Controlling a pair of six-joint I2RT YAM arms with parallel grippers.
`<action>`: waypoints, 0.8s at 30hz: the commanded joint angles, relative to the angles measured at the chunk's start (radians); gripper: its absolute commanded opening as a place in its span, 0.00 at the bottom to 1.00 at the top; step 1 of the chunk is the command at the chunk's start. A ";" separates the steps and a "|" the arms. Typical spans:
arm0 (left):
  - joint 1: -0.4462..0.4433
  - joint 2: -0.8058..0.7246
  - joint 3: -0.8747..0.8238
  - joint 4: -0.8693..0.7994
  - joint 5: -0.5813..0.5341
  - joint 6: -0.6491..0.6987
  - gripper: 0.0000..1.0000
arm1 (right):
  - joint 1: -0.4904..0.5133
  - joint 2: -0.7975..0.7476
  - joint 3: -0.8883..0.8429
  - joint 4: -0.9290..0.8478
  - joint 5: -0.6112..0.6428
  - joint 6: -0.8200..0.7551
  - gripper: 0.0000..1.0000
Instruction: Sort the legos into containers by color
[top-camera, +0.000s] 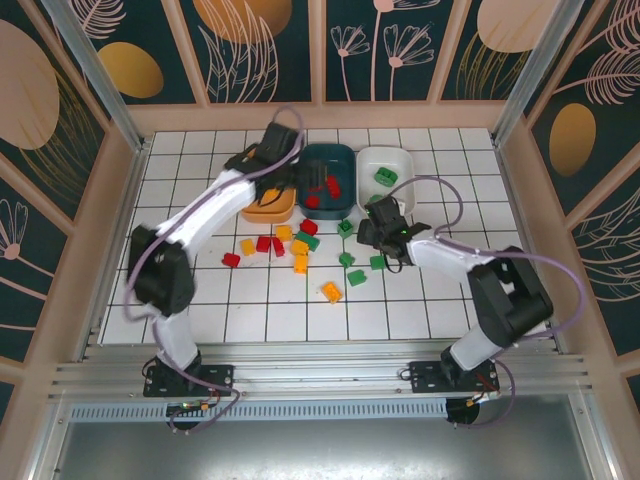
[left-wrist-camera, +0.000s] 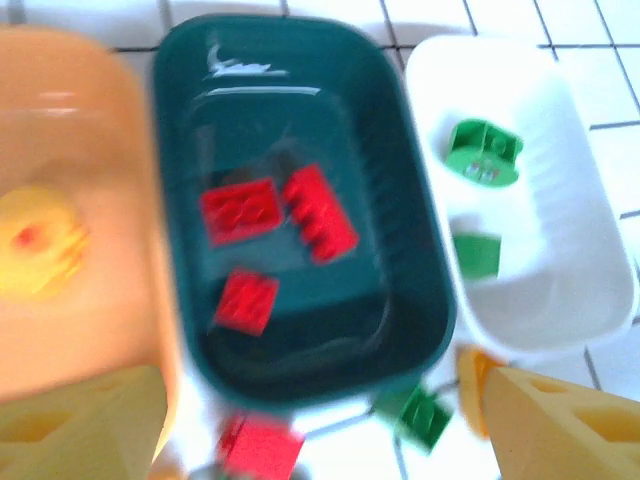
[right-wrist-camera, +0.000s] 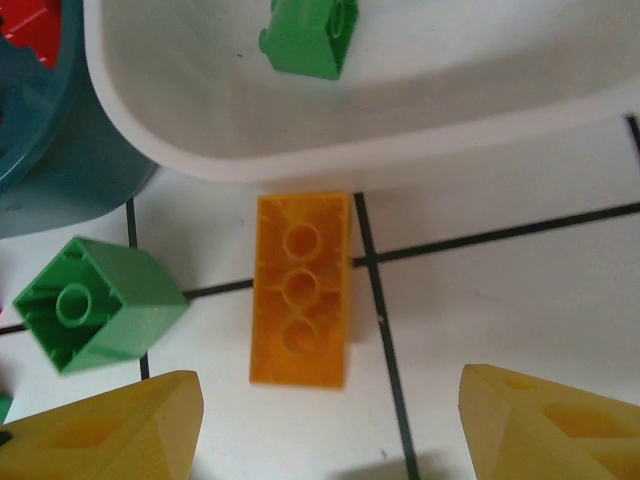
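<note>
**Top view.** The orange bowl (top-camera: 262, 212), teal bowl (top-camera: 345, 155) and white bowl (top-camera: 405, 160) stand in a row at the far side of the table (top-camera: 450, 180). Loose bricks (top-camera: 300, 247) lie scattered before them. The left gripper (top-camera: 289, 179) is over the orange and teal bowls. The right gripper (top-camera: 375, 212) is just before the white bowl.

**Left wrist, blurred.** The left gripper (left-wrist-camera: 320, 385) is released, with nothing between its fingers. The teal bowl (left-wrist-camera: 180, 150) holds three red bricks (left-wrist-camera: 240, 210). The white bowl (left-wrist-camera: 590, 200) holds two green bricks (left-wrist-camera: 483, 152). The orange bowl (left-wrist-camera: 100, 150) holds what appears to be one yellow brick (left-wrist-camera: 40, 240).

**Right wrist.** The right gripper (right-wrist-camera: 330, 420) is released and stands astride an orange brick (right-wrist-camera: 300, 290) without touching it. The brick lies underside up, just beside the white bowl (right-wrist-camera: 200, 120). A green brick (right-wrist-camera: 95, 305) lies to its left.
</note>
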 joint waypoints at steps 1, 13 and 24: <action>0.003 -0.269 -0.313 0.202 -0.156 -0.058 0.96 | -0.018 0.096 0.100 0.011 0.046 -0.005 0.69; 0.011 -0.759 -0.823 0.259 -0.272 -0.167 0.99 | -0.030 0.278 0.165 -0.017 0.040 0.005 0.42; 0.013 -0.892 -1.020 0.275 -0.482 -0.370 0.99 | 0.191 0.053 0.184 -0.101 0.183 0.031 0.29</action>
